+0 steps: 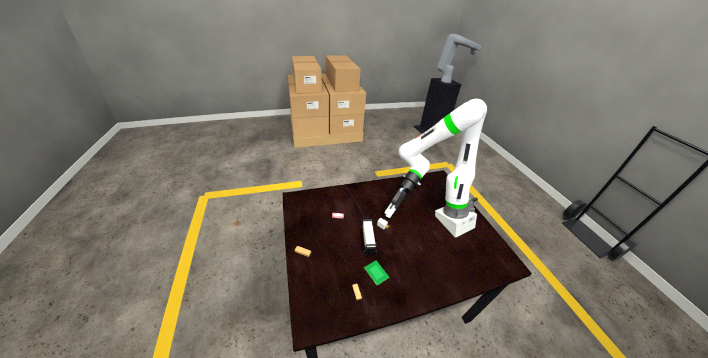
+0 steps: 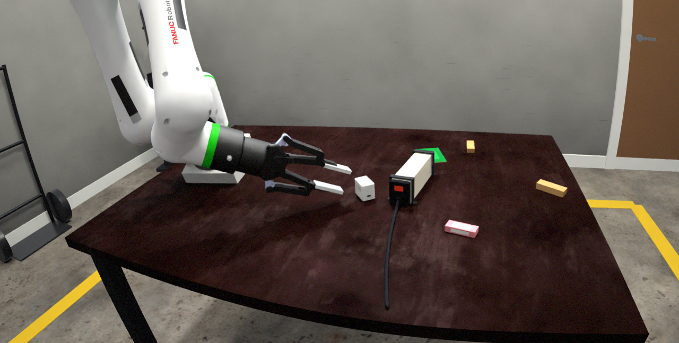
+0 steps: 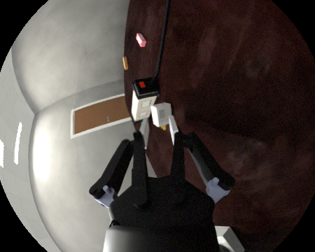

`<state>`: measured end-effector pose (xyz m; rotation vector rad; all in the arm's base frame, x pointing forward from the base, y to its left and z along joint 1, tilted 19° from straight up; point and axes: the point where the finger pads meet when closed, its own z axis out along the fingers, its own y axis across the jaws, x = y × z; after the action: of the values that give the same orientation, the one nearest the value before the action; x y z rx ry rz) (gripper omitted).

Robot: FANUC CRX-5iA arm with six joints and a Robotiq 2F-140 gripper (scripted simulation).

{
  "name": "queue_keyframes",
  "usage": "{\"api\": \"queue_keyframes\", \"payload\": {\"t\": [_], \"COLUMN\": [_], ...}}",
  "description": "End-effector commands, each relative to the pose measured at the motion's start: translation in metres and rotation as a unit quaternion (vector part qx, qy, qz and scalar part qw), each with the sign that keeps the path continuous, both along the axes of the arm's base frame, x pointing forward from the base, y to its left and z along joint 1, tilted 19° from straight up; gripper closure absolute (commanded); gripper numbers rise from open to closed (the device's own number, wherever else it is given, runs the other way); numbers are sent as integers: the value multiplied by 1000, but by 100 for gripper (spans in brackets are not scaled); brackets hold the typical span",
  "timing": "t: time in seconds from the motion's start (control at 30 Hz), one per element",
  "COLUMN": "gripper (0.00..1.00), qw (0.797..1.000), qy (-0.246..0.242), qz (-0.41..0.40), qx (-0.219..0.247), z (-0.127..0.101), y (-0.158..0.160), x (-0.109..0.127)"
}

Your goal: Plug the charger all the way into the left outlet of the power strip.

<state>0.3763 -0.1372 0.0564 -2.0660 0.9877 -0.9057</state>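
Note:
The white charger (image 2: 364,188) lies on the dark table, just beside the near end of the power strip (image 2: 415,170), not plugged in. The strip is a white bar with black end caps and a red switch, its black cable (image 2: 390,246) running toward the table's front. My gripper (image 2: 338,178) hovers low, a short gap back from the charger, fingers partly apart with nothing between them. In the wrist view the charger (image 3: 160,114) sits just past the fingertips, next to the strip (image 3: 141,103). In the top view the charger (image 1: 382,223) lies right of the strip (image 1: 368,234).
A pink block (image 2: 461,228) lies near the cable. Two tan blocks (image 2: 551,187) (image 2: 470,146) lie on the far side of the strip. A green patch (image 2: 435,154) sits past the strip's far end. The robot base (image 2: 208,177) stands behind the arm.

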Motion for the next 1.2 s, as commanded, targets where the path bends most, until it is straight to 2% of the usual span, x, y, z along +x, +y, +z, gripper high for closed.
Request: {"api": "queue_keyframes", "payload": {"t": [0.0,0.7,0.87,1.17], "gripper": [65,65,65,65], "qw": [1000,1000,999,997], "qy": [0,0,35,62], "qz": [0,0,-11,-18], "qx": [0,0,-19,-31], "z": [4,10,12,12], "y": [-2,-5,-3,-2], "x": [-5,-15,-15,-17]}}
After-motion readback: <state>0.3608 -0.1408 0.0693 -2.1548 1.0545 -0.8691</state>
